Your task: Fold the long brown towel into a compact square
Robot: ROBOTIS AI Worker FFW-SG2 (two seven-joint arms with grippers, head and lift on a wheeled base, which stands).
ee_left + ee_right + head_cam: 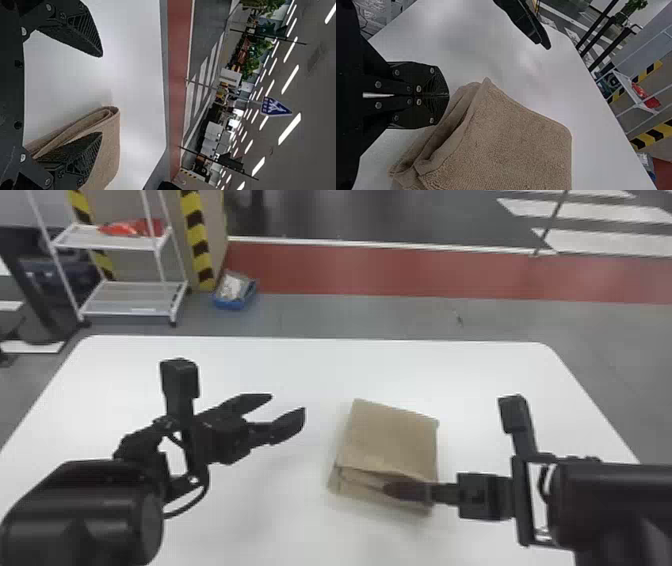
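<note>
The right gripper was held with its fingers pressed together by the near right part of the towel; no cloth could be seen between them, and whether the towel was touched could not be told. The left gripper was held spread, with nothing pinched, to the left of the towel.

The towel was laid right of the middle of the bench, already folded into a thick, roughly square stack, its layers gaping along the near side. The last fold was judged to be made or nearly so, with tidying in hand. Next, the near layers should be pressed down and evened, lightly, lest the top one be dragged askew.

The far edge and both far corners were set well apart from the stack, so room was offered beyond it; more was offered towards the left edge than the right.
</note>
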